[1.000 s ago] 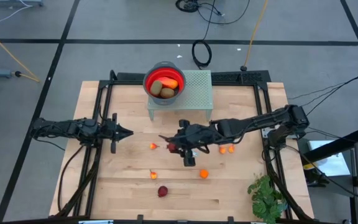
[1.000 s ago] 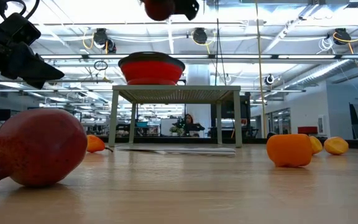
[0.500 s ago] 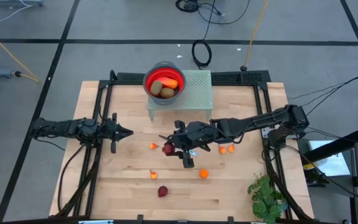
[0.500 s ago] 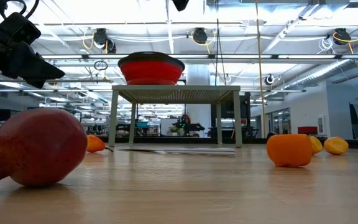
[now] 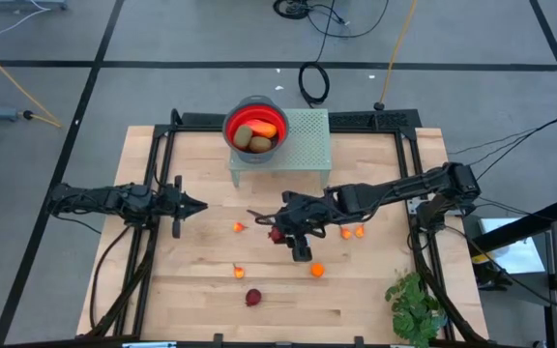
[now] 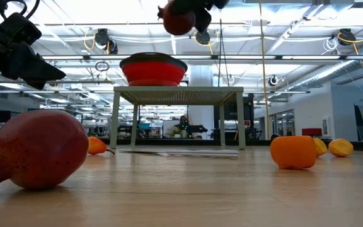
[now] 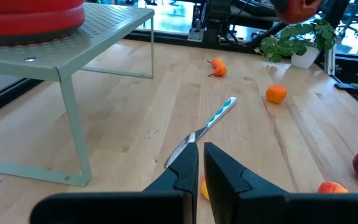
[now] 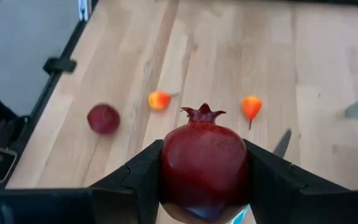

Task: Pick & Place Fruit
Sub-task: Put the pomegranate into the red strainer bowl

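The right jaws (image 8: pixel 204 186) clamp a pomegranate (image 8: pixel 204 165) aloft; the bowl (image 5: pixel 255 126) lies beyond them; the left jaws (image 7: pixel 201 165) rest shut.

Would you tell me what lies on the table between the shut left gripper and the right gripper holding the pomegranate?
In the high view, one small orange fruit lies between the left gripper and the right gripper with its pomegranate.

A wooden table (image 5: pixel 375 290) carries scattered fruit (image 5: pixel 253 298), a knife (image 7: pixel 201 131) and a rack (image 5: pixel 307 145).
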Controlling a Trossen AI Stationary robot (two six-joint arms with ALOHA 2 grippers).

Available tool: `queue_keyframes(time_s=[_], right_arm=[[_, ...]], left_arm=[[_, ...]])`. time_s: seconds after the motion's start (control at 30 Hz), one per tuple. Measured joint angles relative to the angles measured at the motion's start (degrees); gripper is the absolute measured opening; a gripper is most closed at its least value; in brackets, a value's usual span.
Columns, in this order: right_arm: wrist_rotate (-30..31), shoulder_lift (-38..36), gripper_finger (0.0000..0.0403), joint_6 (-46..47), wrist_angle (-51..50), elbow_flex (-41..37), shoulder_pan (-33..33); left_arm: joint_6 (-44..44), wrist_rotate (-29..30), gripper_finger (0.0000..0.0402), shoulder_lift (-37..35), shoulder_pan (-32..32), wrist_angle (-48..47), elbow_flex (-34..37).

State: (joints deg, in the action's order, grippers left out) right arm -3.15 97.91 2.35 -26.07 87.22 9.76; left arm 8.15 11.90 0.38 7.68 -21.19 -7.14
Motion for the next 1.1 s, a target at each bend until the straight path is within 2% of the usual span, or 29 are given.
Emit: queue_keyframes(time_s=[0.27, 0.4, 0.5, 0.73, 1.1], right_arm=[[0.23, 0.0, 0.0175, 0.04, -6.56, -0.23, -0.02], [0.25, -1.6, 0.0176, 0.0, -4.22, -4.73, 0.0], [0.63, -4.98, 0.0176, 1.35, 2.48, -10.42, 0.0], [6.14, -17.74, 0.0178, 5.53, 14.13, -25.92, 0.04], [5.98, -37.5, 0.0178, 13.34, 40.92, -49.57, 0.11]], left_arm=[[1.27, 0.04, 0.0026, 0.0, 0.02, -0.02, 0.0], [2.36, 0.06, 0.0026, 0.0, 0.01, -0.01, 0.0], [3.42, 0.07, 0.0026, 0.0, 0.0, 0.0, 0.0], [4.94, 0.17, 0.0026, -0.02, 0.02, 0.46, 0.0], [6.72, 1.07, 0.0026, -0.02, 0.01, 1.77, 0.0]])
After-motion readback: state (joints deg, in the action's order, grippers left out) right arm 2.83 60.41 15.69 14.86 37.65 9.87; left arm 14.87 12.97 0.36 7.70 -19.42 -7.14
